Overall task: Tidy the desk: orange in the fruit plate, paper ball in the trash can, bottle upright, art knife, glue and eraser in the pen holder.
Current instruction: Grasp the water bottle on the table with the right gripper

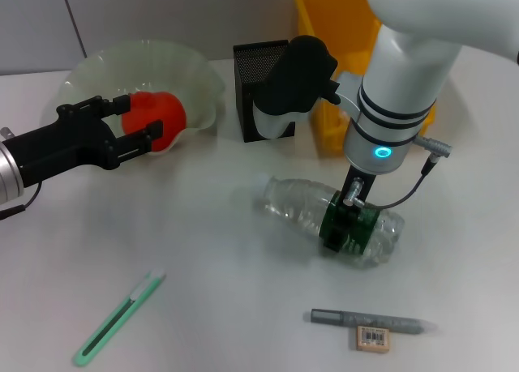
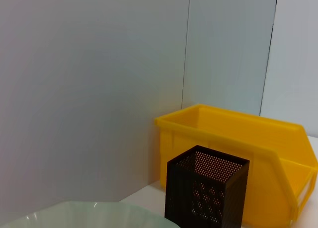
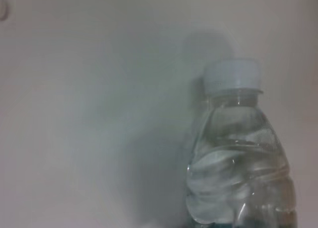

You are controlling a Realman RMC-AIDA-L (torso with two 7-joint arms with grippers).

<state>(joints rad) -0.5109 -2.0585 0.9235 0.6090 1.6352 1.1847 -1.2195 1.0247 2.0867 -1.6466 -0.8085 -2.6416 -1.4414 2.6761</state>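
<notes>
My left gripper [image 1: 146, 118] is open by the orange [image 1: 162, 111], which lies in the pale green fruit plate [image 1: 195, 72]. My right gripper [image 1: 349, 222] is shut on the clear bottle [image 1: 296, 202], which lies on its side mid-table. The bottle and its white cap also show in the right wrist view [image 3: 238, 158]. The green art knife [image 1: 117, 319] lies front left. The grey glue stick [image 1: 369, 319] and the eraser [image 1: 373, 338] lie front right. The black mesh pen holder [image 1: 251, 72] stands at the back. No paper ball is in view.
A yellow bin [image 1: 336, 23] stands behind and to the right of the pen holder, partly hidden by my right arm. The left wrist view shows the pen holder [image 2: 206, 193], the yellow bin [image 2: 238, 133] and the plate rim [image 2: 99, 213] against a grey wall.
</notes>
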